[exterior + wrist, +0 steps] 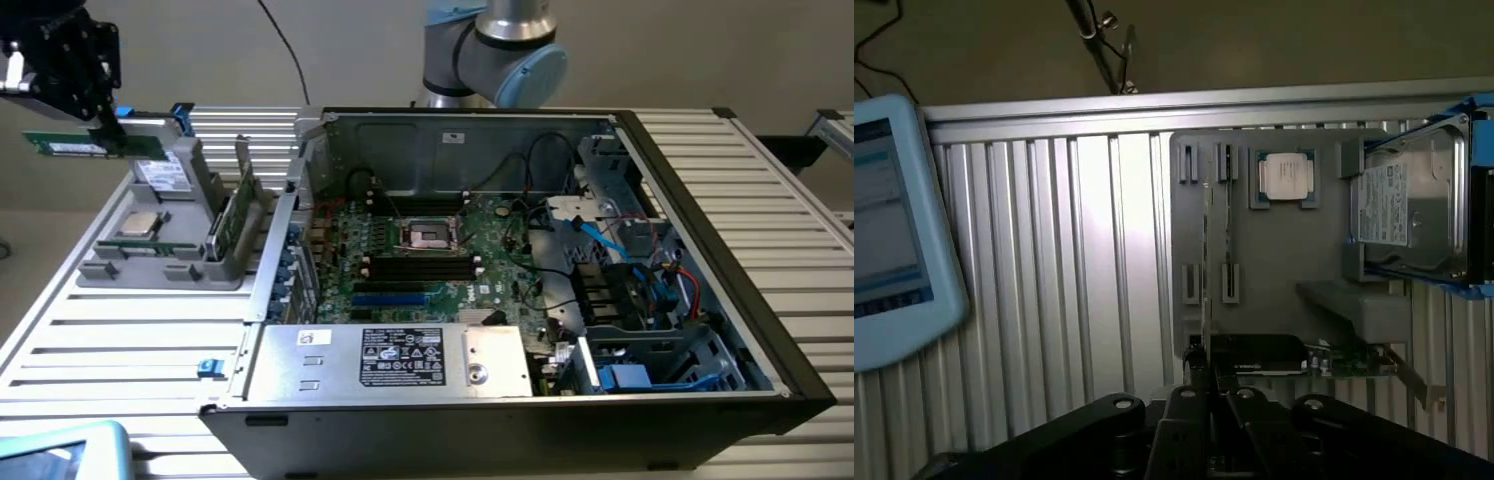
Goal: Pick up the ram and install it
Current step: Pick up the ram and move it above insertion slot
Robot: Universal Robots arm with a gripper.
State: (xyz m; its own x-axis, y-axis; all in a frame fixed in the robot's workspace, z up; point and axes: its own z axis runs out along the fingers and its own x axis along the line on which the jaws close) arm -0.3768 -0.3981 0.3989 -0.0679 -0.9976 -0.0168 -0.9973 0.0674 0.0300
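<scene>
The claw (106, 132) is shut tight on the green ram (56, 147), up above the grey tray (147, 272) at the exterior view's left.

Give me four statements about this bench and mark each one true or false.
1. The gripper holds the ram clear of the grey holder. True.
2. The processor sits in the motherboard socket. False: it lies in the grey holder.
3. The computer case is closed. False: its side is open and the motherboard shows.
4. The drive with blue tabs stands in the holder. True.
</scene>
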